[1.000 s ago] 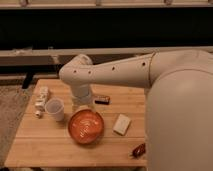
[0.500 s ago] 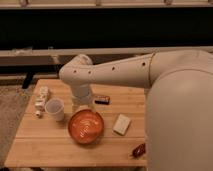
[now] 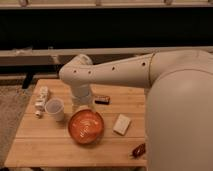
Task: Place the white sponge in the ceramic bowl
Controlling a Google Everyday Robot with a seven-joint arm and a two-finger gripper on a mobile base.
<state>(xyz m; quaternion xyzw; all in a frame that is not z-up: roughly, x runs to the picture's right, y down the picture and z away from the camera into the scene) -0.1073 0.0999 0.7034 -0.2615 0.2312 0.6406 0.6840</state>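
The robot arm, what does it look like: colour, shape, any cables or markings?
The robot arm is a smooth cream-white shell, thick and rounded, with a bulbous joint and a few small dark dots along its side. No cables show. Its tool, at the arm's lower end, looks pale and narrower, and sits just behind the wide orange-brown glazed ceramic bowl.

Bare tabletop (image 3: pixel 108 131) separates white sponge (image 3: pixel 122 124) and ceramic bowl (image 3: pixel 75 134); white cup (image 3: pixel 55 108) flanks the claw (image 3: pixel 83 106) behind the bowl.
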